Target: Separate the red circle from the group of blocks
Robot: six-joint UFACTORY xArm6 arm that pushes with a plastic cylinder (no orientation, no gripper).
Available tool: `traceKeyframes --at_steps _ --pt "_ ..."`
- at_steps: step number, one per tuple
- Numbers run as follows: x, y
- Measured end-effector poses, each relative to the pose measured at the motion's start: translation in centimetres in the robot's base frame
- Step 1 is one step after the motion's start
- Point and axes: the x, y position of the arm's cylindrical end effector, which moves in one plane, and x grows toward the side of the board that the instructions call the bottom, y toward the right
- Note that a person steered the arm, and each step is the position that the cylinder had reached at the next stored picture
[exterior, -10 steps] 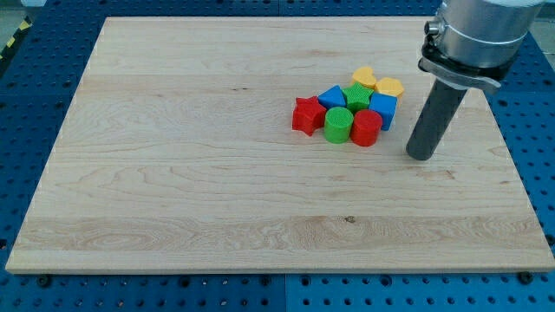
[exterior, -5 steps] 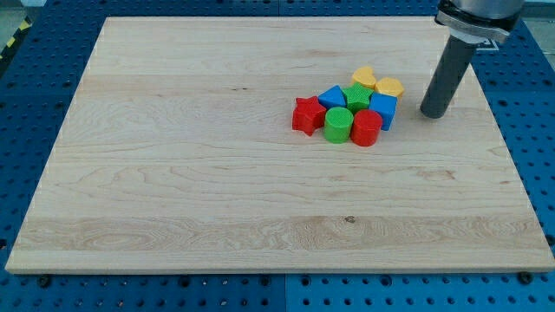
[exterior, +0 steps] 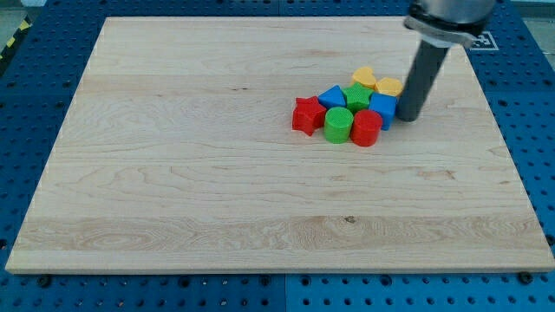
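Observation:
The red circle [exterior: 366, 128] sits at the lower right of a tight cluster of blocks right of the board's centre. Beside it on the left is a green circle [exterior: 338, 125], then a red star [exterior: 307, 114]. Behind them are a blue block [exterior: 331, 97], a green block [exterior: 356, 96], a blue cube [exterior: 382, 108] and two yellow blocks [exterior: 364, 77] [exterior: 389, 86]. My tip [exterior: 408, 117] stands just right of the blue cube, touching or almost touching it, up and to the right of the red circle.
The wooden board [exterior: 173, 173] lies on a blue perforated table. The arm's grey housing [exterior: 447, 13] hangs over the board's top right corner.
My tip moved up the view from the cluster's lower right, then left, ending against the blue cube's right side. The blocks have not visibly moved.

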Motion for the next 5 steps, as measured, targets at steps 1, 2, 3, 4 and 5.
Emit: traceKeyframes --at_steps 1,2,3,4,5 --pt "0.0 -2.8" --pt "0.0 -2.8" --pt "0.1 -2.8" --pt "0.5 -2.8" --pt "1.7 -2.8"
